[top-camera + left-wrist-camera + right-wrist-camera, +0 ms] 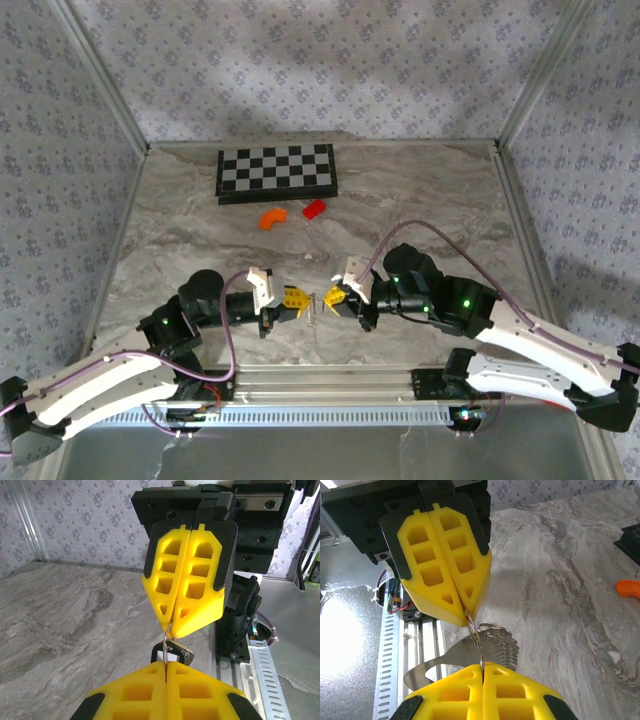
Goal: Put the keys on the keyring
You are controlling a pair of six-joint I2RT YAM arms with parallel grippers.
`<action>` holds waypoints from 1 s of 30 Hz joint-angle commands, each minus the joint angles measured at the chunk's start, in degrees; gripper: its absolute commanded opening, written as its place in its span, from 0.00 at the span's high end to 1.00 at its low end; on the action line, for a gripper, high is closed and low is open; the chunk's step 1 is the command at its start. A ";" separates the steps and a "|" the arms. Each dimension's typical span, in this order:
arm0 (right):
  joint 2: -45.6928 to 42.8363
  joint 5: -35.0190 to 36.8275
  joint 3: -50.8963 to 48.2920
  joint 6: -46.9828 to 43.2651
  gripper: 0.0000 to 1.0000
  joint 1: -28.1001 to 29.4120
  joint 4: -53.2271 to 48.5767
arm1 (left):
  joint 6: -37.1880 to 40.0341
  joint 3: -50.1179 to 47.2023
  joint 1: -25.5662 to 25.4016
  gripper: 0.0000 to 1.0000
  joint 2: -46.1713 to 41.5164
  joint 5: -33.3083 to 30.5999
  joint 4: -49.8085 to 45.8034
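Up front, L claw point(297, 300) gripping keys, R claw point(333, 297) gripping keyring point(313, 305)

Top view, the keyring point(313, 304) is way too tiny to make out, left wrist view has the keys point(176, 651) half hidden behind the left fingers point(131, 696), themselves chopped by the bottom edge, and the orange piece point(629, 588) runs off the right wrist view.
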 commanded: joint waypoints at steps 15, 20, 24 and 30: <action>-0.05 -2.88 -1.09 2.88 1.00 -0.82 2.95 | -0.42 1.07 -0.16 1.00 0.01 1.56 3.15; -0.37 -3.06 -1.36 2.97 1.00 -0.86 2.59 | -0.27 1.07 -0.16 1.00 -0.16 1.28 2.91; -0.90 -3.28 -1.52 2.97 1.00 -0.92 2.80 | -0.43 0.99 -0.16 1.00 -0.11 1.38 3.12; -0.58 -3.59 -1.62 2.97 1.00 -1.22 3.63 | -0.45 0.90 -0.16 1.00 -0.08 1.49 3.30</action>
